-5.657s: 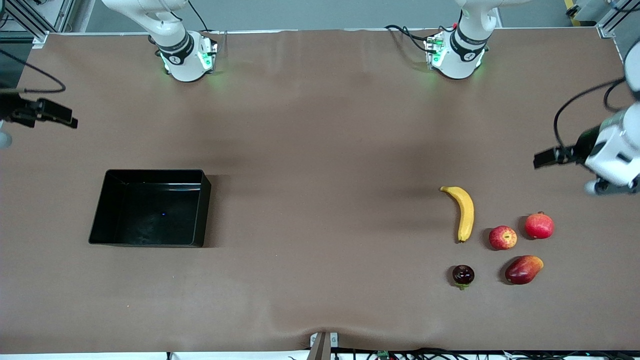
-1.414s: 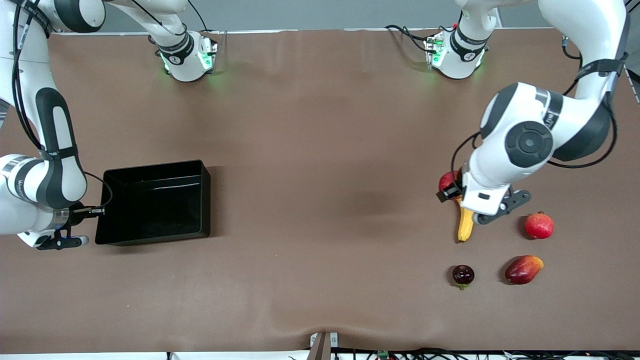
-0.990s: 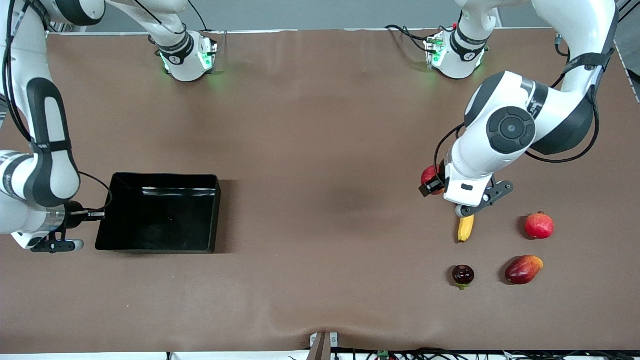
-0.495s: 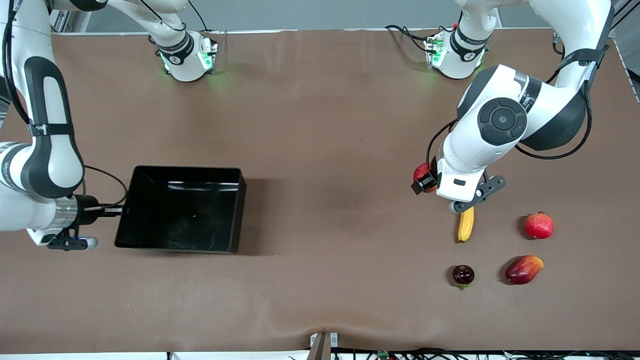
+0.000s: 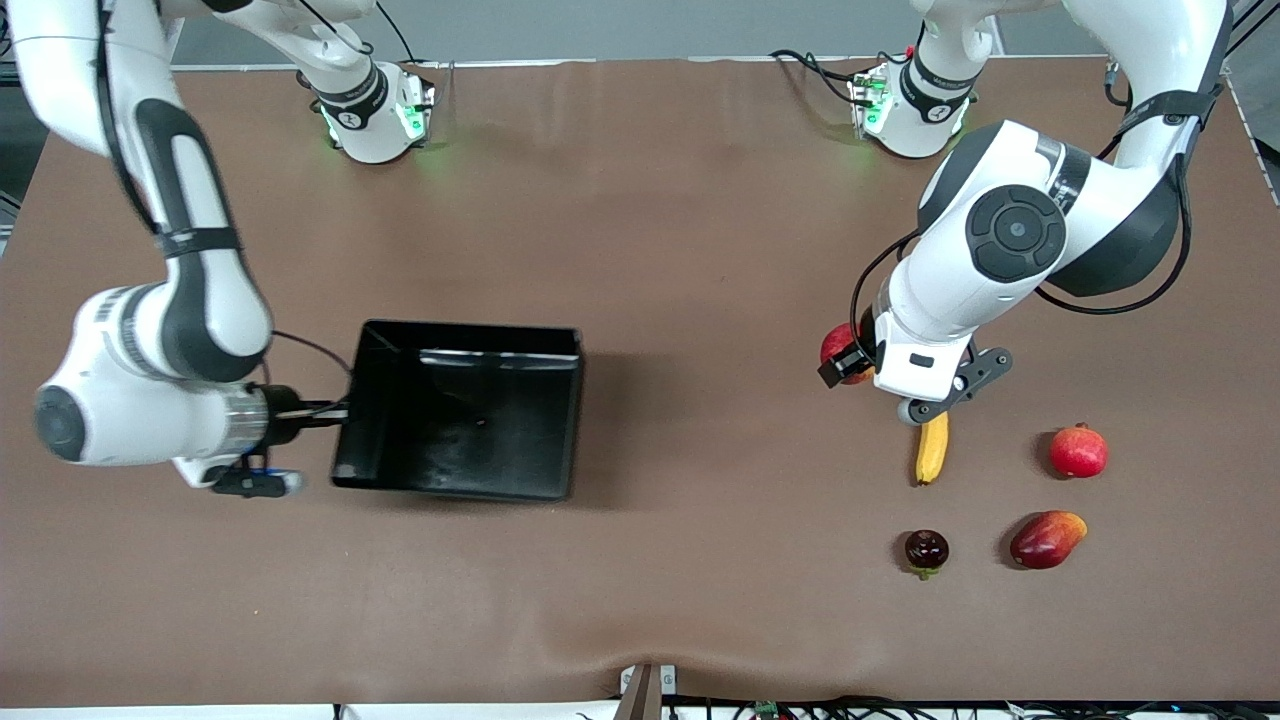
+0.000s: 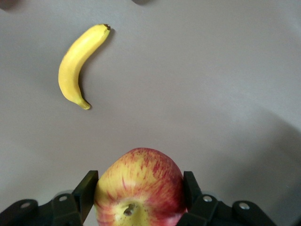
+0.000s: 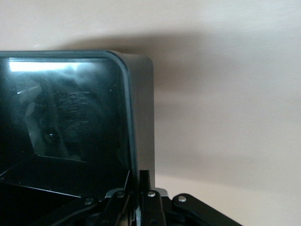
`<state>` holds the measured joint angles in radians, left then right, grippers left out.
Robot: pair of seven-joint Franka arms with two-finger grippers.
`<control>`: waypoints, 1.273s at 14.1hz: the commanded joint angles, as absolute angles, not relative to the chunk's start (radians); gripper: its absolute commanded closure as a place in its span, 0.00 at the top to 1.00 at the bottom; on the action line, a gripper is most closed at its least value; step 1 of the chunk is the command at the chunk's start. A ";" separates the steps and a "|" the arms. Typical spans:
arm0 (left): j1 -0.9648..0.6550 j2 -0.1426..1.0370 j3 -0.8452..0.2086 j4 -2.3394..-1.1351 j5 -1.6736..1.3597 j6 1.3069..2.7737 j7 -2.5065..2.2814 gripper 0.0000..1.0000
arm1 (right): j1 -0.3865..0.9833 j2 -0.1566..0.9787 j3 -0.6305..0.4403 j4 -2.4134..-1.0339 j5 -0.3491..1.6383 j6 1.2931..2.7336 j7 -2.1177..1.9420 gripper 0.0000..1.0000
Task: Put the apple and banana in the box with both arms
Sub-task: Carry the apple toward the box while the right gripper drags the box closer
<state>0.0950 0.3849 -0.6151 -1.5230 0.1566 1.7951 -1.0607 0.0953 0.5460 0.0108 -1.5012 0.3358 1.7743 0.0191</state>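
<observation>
Right pincer (image 5: 335, 411) pinches the end wall of the box (image 5: 560, 420) that faces the right arm's end of the tabletop (image 5: 640, 250), its fingers pressed together on the rim, one inside and one outside, as the right wrist view shows. That hold on the wall looks meant to drag or carry the box toward the fruit, so the other arm has less way to travel. The box sits empty, well apart from the fruits.

Left pincer (image 5: 850, 362) hangs over the tabletop just beside the banana's stem end, fingers clamped on either side of the apple (image 5: 838, 346), stem dimple turned toward the wrist camera. Held up like this, the apple seems ready to go across to the box.

The banana (image 5: 931, 449) lies flat on the tabletop, partly under the left arm's wrist, not yet picked up. Near it, toward the left arm's end, sit a plain red fruit (image 5: 1078, 450) and, nearer the front camera, a mango-like fruit (image 5: 1046, 539) and a small dark fruit (image 5: 926, 550).

No brand, label or writing can be read on anything.
</observation>
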 commanded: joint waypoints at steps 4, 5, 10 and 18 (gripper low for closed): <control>0.103 0.356 -0.621 -1.500 0.121 1.743 -1.075 0.00 | 0.218 0.526 -0.001 -1.509 0.413 1.830 0.089 0.00; 0.103 0.357 -0.621 -1.491 0.111 1.737 -1.081 0.00 | 0.242 0.532 -0.005 -1.509 0.414 1.853 0.097 0.00; 0.094 0.360 -0.621 -1.477 0.106 1.735 -1.149 0.00 | 0.409 0.577 -0.072 -1.506 0.417 1.933 0.176 0.00; 0.055 0.390 -0.643 -1.479 0.107 1.736 -1.258 0.00 | 0.571 0.658 -0.124 -1.485 0.480 2.069 0.281 0.00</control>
<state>0.0586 0.3844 -0.6374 -1.4857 0.1213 1.7511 -1.2368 0.5576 0.6580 -0.1076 -1.5104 0.4456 2.0752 0.2660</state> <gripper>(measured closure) 0.220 0.943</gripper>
